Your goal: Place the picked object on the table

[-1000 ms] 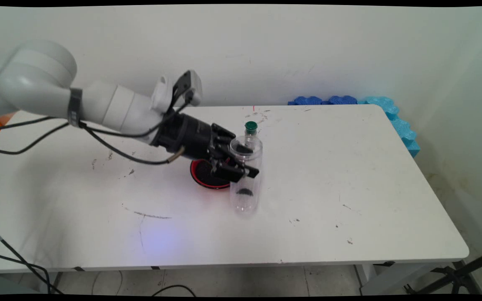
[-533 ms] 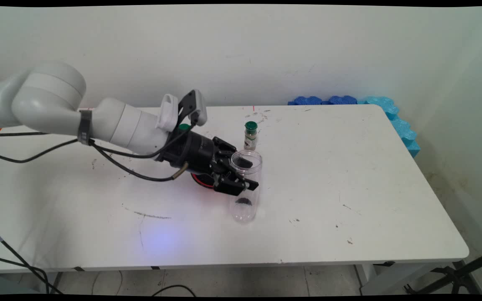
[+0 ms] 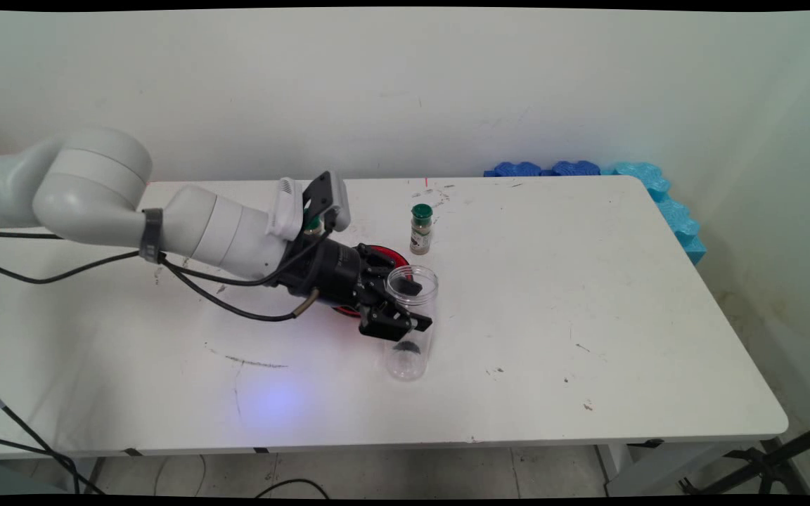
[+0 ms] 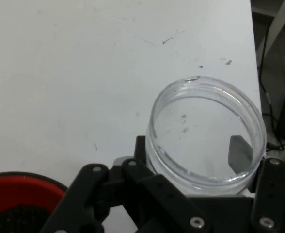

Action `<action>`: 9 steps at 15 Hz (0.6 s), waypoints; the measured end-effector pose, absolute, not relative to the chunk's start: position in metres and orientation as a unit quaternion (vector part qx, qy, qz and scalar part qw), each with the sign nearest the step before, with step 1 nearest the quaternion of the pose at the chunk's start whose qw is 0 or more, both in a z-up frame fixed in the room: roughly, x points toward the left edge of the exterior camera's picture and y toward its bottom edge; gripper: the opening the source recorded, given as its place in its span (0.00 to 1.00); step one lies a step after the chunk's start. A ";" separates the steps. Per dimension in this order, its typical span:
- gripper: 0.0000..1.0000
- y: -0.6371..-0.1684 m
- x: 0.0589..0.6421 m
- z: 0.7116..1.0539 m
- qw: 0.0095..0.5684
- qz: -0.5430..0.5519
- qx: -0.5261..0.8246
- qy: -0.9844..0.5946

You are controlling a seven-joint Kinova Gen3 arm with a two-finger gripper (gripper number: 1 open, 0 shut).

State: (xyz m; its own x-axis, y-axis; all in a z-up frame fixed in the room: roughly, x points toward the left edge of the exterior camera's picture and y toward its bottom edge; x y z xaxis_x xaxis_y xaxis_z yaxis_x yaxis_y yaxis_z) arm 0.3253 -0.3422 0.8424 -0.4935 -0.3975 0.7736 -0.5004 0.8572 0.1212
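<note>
White surface (image 3: pixel 588 295) spans the frame. Centre: tool (image 3: pixel 405 303) clamped on a clear open jar (image 3: pixel 410 330), one finger on each side; jar upright, base apparently on the surface. Red bowl (image 3: pixel 377 254) just behind the tool. Green-capped spice bottle (image 3: pixel 420 229) upper centre, apart.

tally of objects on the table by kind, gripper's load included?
Clear plastic jar, held in the gripper: 1
Spice bottle with green cap: 2
Red bowl: 1
Total: 4
</note>
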 end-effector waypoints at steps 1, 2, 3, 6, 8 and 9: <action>0.00 -0.342 0.325 0.841 0.431 0.061 0.261 -0.862; 0.00 -0.342 0.325 0.839 0.431 0.062 0.261 -0.862; 0.00 -0.342 0.325 0.838 0.431 0.062 0.261 -0.861; 0.00 -0.343 0.325 0.834 0.432 0.066 0.262 -0.861; 0.00 -0.342 0.324 0.833 0.432 0.066 0.262 -0.861; 0.00 -0.342 0.324 0.832 0.432 0.067 0.262 -0.860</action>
